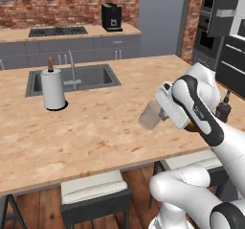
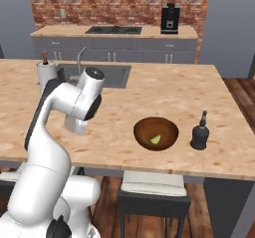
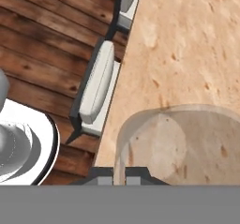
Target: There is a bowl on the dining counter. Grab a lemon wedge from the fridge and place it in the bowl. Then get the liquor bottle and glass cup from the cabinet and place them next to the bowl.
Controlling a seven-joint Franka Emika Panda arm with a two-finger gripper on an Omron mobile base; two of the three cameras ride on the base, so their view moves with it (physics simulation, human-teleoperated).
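Progress stands at the last item. Lemon wedge (image 2: 155, 139) lies inside the bowl (image 2: 156, 133), a brown wooden bowl on the dining counter (image 2: 149, 97), so the first stage reads as complete. Liquor bottle (image 2: 200, 131) stands upright on the counter just beside the bowl, on the side away from the sink (image 1: 72, 79); that item also appears placed.

Remaining item: the glass cup (image 1: 151, 115). The gripper (image 3: 125, 175) has its fingers closed down on the cup's wall near the rim, as the hand view shows, with the translucent cup (image 3: 183, 143) extending ahead of the finger tips. In the left base view the cup is carried tilted above the counter, near the front edge. Whether its base has any contact with the surface cannot be told from these views; it looks clear of it.

Outstanding work, as judged from this layout:
- carry the cup across the counter toward the bowl;
- set it upright next to the bowl, clear of the bottle;
- release and withdraw.

Paper towel roll (image 1: 53, 88) by the sink is well apart from the placement area.
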